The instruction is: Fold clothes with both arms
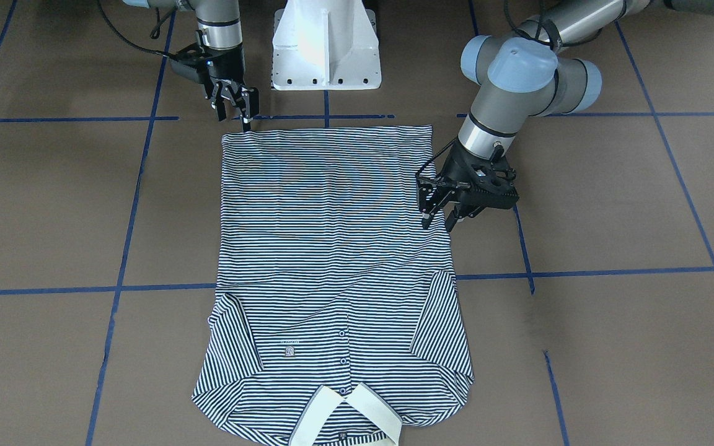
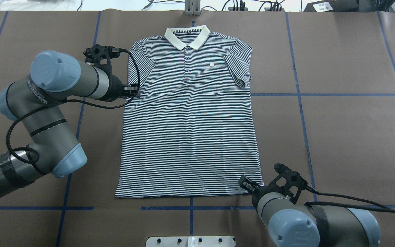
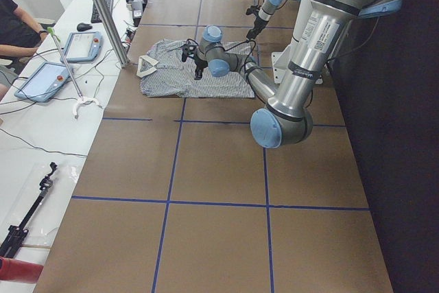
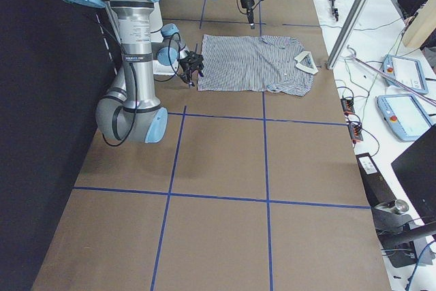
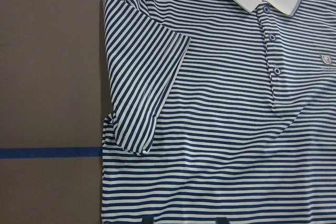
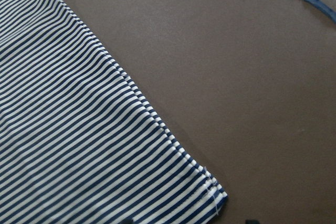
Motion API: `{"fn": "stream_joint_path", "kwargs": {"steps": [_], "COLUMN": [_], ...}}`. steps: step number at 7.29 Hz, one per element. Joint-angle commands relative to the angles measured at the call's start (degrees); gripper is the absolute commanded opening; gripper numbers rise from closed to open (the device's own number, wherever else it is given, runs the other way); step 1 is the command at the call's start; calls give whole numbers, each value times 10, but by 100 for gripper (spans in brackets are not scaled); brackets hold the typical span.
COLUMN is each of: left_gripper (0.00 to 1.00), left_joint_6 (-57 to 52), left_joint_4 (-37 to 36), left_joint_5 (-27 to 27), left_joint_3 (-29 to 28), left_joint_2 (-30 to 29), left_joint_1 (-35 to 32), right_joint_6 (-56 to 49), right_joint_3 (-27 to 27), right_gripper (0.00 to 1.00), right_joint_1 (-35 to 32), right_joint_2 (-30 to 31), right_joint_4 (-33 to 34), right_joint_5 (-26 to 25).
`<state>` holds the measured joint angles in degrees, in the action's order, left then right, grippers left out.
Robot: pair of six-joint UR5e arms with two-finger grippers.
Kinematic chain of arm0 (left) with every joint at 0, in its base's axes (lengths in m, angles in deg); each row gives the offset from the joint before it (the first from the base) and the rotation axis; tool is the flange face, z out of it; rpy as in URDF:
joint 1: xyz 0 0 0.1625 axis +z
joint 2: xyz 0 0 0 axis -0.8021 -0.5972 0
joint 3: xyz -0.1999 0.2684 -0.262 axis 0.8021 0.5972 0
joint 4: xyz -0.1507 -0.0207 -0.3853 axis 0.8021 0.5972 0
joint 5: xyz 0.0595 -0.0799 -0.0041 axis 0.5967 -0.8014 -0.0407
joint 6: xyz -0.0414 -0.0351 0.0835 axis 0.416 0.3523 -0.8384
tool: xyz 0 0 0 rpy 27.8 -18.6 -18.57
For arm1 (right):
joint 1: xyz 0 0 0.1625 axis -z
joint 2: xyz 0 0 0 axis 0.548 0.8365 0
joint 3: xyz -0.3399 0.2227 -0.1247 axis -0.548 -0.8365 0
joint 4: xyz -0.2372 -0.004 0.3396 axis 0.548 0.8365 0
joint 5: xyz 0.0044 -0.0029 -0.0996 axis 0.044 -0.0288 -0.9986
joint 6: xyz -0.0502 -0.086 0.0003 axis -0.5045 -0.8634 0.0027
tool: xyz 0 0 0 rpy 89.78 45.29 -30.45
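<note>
Left gripper (image 1: 439, 222) is open, jaws spread. It sits at the polo shirt's (image 1: 332, 248) side edge on my left, about midway down the body and below the sleeve. In the front-facing view one fingertip is over the stripes and the other is just off the cloth. I can't tell whether either touches the fabric. My left arm (image 2: 57, 79) is folded up: forearm comes in low from the overhead view's left edge, elbow bent back, wrist pointing steeply down at the shirt's edge. Left wrist camera looks down on the left sleeve (image 5: 142, 87), which lies in over the torso, with the button placket (image 5: 273, 51) and logo patch (image 5: 325, 60) to the right of it. Two dark fingertip ends show apart at the bottom edge of that view.

Right gripper (image 1: 234, 114) is also open. It is at the hem corner (image 6: 215, 195) on my right, the end of the shirt nearest the white pedestal (image 1: 326, 46). One finger is right at the corner. Can't tell if anything is pinched. My right arm (image 2: 293, 226) comes in low from the overhead view's lower right. Its last link drops almost straight down, so the gripper points at the table (image 1: 611, 204).

The shirt lies flat and face up on the brown table, buttoned, with the hem toward my base and the cream collar (image 2: 187, 36) at the far end. Both sleeves are tucked inward. Blue tape lines (image 1: 611, 271) grid the surface.
</note>
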<state>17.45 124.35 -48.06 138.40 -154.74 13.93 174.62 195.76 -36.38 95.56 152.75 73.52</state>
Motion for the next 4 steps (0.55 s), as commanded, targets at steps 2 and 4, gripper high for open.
{"fn": "stream_joint_path", "kwargs": {"steps": [2, 4], "left_gripper": [51, 51], "left_joint_6": [0, -1], "left_joint_4": [0, 0], "left_joint_5": [0, 0], "left_joint_3": [0, -1], "left_joint_2": [3, 3], "left_joint_1": [0, 1], "right_joint_6": [4, -1], "right_joint_3": [-22, -29], "right_gripper": [75, 66], "right_joint_1": [1, -13], "right_joint_2": [-3, -3], "right_joint_4": [3, 3], "right_joint_5": [-2, -2]}}
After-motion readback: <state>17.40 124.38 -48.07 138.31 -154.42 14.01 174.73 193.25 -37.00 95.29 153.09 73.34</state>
